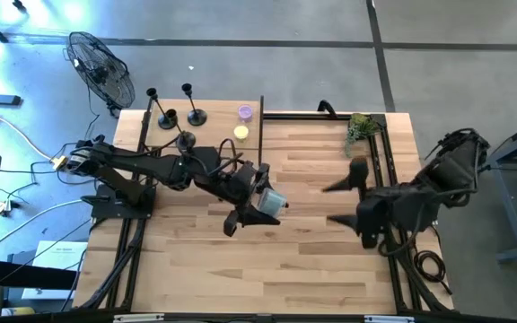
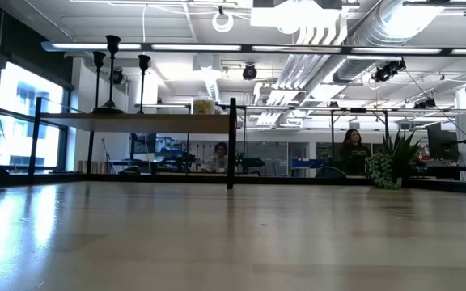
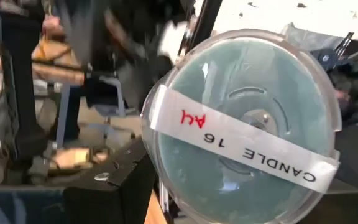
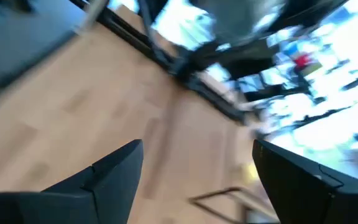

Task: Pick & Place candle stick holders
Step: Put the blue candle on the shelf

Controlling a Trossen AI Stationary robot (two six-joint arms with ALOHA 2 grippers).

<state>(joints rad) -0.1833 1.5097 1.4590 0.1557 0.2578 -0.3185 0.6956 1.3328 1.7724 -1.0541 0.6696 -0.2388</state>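
Pale wood planks make up the desk (image 1: pixel 267 260), and I'll place everything by the black upright post (image 1: pixel 262 117) standing at its far edge. Largest on it are the two dark arms: the left one reaches from its base across the middle, elbow bent low, its wrist ending just this side of the post, while the right arm sits folded well off to the post's right, wrist raised above the boards. The left tool (image 1: pixel 260 208) is closed on a round clear-lidded candle tin (image 3: pixel 244 127), pale blue-green inside, with a taped label across the lid, which fills the left wrist view. The right tool (image 4: pixel 194 177) stands wide with nothing between its fingers (image 4: pixel 107 171), the desk, the black frame rail and the room beyond them. The candle stick holders (image 1: pixel 176 117), three small black ones with thin stems, stand together left of the post on a raised shelf there; the low view shows them upright on that shelf. Two small candles (image 1: pixel 243 122) sit between them and the post. A small green plant (image 1: pixel 360 127) is right of the post. To my eye the step in hand is carrying that tin, not a holder; doing it well means keeping the tin level, steering it wide of the thin stems, and lowering it gently before letting go.
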